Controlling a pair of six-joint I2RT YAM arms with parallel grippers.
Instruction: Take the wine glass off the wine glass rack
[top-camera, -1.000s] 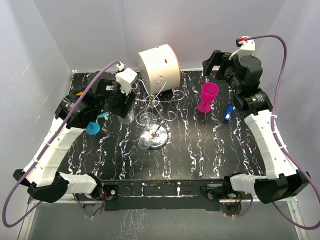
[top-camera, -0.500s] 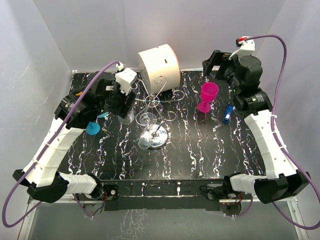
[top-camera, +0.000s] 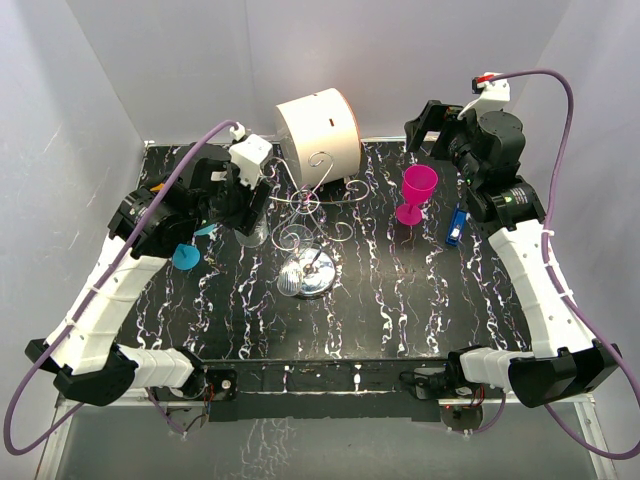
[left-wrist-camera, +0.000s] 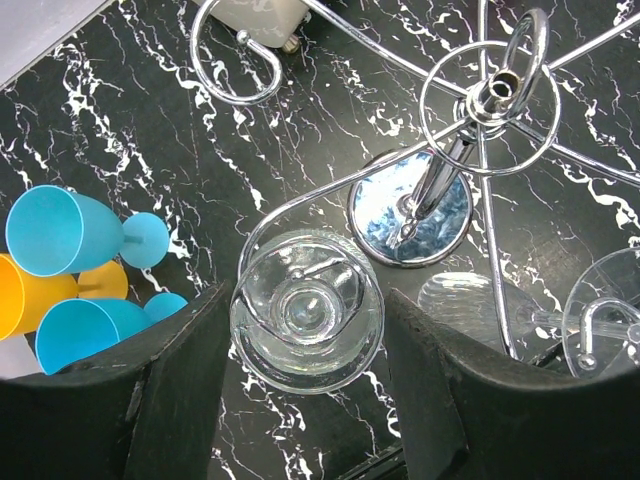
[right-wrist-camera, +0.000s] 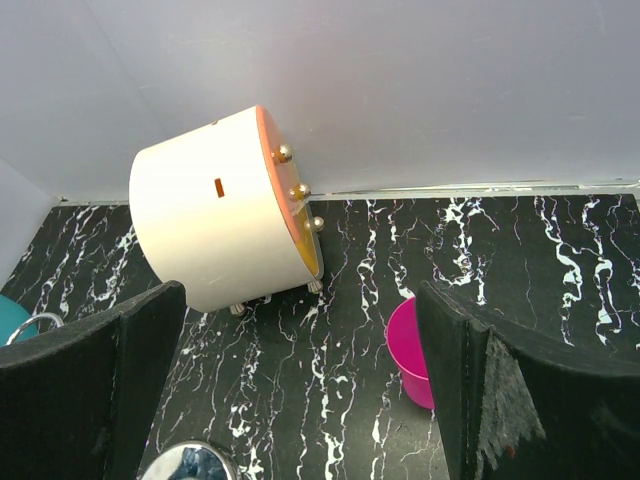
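The wine glass rack (top-camera: 312, 205) is a silver wire stand with scroll arms on a round chrome base (top-camera: 314, 274); it also shows in the left wrist view (left-wrist-camera: 480, 95). A clear wine glass (left-wrist-camera: 305, 312) hangs upside down from a left arm of the rack, its foot held in the wire. My left gripper (left-wrist-camera: 307, 322) is at that arm (top-camera: 253, 222), and its fingers (left-wrist-camera: 180, 385) press the bowl on both sides. My right gripper (top-camera: 432, 125) is open and empty, high at the back right, away from the rack.
A white drum (top-camera: 318, 130) lies on its side behind the rack. A pink glass (top-camera: 417, 192) and a blue object (top-camera: 455, 228) stand to the right. Teal (left-wrist-camera: 60, 228) and orange (left-wrist-camera: 20, 295) cups lie at the left. Another clear glass (left-wrist-camera: 470, 300) hangs nearer the base.
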